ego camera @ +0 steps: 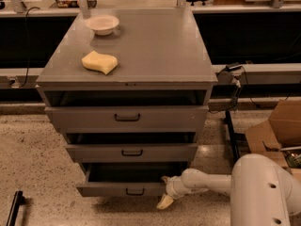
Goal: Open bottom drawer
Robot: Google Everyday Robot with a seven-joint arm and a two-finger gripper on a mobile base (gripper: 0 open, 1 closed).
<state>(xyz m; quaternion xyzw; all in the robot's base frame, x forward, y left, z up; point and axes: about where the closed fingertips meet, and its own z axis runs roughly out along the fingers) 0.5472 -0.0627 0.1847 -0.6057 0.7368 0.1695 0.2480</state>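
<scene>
The slim grey metal bottom drawer stands pulled partly out, with the white arm's tool at its front panel's right end, its grip impossible to tell.

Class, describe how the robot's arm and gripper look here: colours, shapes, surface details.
The arm is smooth white: a fat rounded shell with small dark dots at lower right, narrowing to a slim tube and bulbous wrist. The gripper, by the right front corner of the bottom drawer, has a cream-yellow tip. No cables or markings show.
</scene>
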